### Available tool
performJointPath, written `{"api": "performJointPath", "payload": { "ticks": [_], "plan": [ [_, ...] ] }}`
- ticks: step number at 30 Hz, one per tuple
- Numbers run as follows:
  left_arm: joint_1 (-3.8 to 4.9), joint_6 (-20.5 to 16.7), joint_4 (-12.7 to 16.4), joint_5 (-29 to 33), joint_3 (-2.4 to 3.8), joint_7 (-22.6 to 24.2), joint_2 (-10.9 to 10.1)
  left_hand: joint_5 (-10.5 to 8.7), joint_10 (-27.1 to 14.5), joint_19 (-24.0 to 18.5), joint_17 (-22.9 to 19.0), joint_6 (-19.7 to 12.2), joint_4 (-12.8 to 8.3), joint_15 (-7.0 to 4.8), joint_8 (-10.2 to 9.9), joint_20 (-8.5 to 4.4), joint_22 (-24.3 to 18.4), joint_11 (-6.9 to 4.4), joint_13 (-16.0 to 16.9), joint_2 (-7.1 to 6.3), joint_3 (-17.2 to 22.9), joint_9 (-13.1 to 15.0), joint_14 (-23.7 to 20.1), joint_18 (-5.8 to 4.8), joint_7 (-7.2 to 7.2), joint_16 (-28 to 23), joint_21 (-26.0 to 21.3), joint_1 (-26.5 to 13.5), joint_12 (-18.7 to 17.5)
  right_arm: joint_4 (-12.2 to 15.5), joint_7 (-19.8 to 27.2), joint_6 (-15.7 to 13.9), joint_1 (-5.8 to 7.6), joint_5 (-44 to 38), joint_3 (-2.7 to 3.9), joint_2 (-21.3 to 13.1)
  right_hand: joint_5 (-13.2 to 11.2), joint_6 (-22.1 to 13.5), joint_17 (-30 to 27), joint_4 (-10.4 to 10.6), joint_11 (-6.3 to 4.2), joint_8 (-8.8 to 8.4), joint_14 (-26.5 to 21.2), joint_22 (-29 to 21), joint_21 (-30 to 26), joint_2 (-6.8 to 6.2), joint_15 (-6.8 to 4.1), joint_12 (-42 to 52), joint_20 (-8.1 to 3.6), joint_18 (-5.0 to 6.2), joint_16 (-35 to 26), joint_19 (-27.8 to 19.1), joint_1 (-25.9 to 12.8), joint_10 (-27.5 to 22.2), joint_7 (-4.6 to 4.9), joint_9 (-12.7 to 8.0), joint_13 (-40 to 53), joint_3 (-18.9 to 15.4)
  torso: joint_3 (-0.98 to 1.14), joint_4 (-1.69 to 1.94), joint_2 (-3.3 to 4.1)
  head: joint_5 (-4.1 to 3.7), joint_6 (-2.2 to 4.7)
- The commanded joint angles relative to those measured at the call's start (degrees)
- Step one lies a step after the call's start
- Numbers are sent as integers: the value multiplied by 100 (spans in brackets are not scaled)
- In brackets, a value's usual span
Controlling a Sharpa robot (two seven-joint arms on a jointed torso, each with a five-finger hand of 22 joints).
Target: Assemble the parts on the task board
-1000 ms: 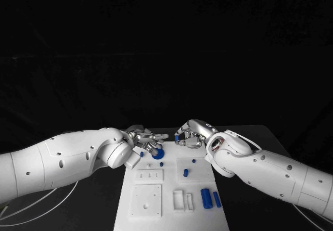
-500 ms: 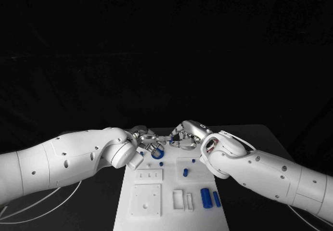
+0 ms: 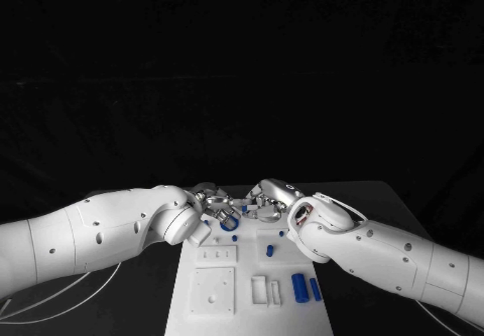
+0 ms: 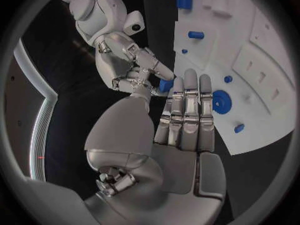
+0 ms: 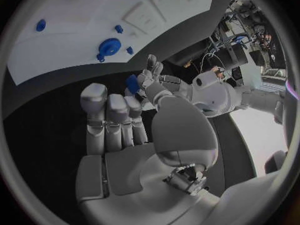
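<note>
Head view: the left hand (image 3: 214,204) and right hand (image 3: 268,199) meet fingertip to fingertip over the far end of the task board (image 3: 252,294), a small blue part (image 3: 245,208) between them. A blue ring (image 3: 229,224) lies just below.

Left wrist view: the left hand's fingers lie straight and together, and the right hand (image 4: 134,67) pinches the blue part.

Right wrist view: the left hand (image 5: 150,82) touches the same part.

Which hand carries it, I cannot tell.

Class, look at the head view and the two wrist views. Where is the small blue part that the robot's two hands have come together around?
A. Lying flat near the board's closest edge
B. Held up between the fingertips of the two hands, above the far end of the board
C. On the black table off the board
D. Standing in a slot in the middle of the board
B: the small blue part sits between the fingertips of the left hand and right hand, over the far end of the task board.
</note>
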Motion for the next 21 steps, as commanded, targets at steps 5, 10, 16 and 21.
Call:
{"api": "performJointPath", "payload": {
  "ticks": [5,10,16,21],
  "plan": [
    [18,117,43,3,6,-6,31,-14,45,2,18,232,-110,-7,-2,-15,17,-35,5,146,-16,14,-36,-117,-46,60,-6,71,15,10,-35,94,-2,-62,-12,24,24,45,-13,51,-26,11,-8,518,-11,-40,-35,-32,-35,2,-38,88,11,2,-4,9,-4,-13,9,1,1,-5,-4],
    [18,165,54,-14,6,-35,21,-3,72,-10,35,344,-214,-18,-7,-26,29,-56,4,236,-35,14,-43,-128,-85,96,6,145,13,13,-37,92,-2,-62,-14,31,24,45,-13,51,-26,11,-8,518,-11,-40,-35,-32,-35,2,-38,88,11,2,-4,9,-4,-13,11,-2,4,-10,-5],
    [18,183,63,-23,6,-52,18,7,78,-22,47,366,-334,-24,-7,-33,41,-68,1,359,18,15,-60,-134,-103,121,19,293,11,13,-37,107,-2,-62,-15,43,19,53,-16,65,-27,11,-8,517,-21,-37,-35,-34,-35,2,-41,89,15,1,-7,10,-5,-23,13,-6,9,-17,-1],
    [18,200,63,-34,6,-61,23,50,93,-36,58,413,-417,-33,-2,-39,49,-84,0,456,101,19,-60,-136,-133,140,30,443,10,13,-33,122,-2,-62,-17,51,19,53,-16,65,-27,11,-8,517,-21,-37,-35,-34,-35,2,-41,89,15,1,-7,10,-5,-23,12,-2,4,-25,-10]
  ]
}}
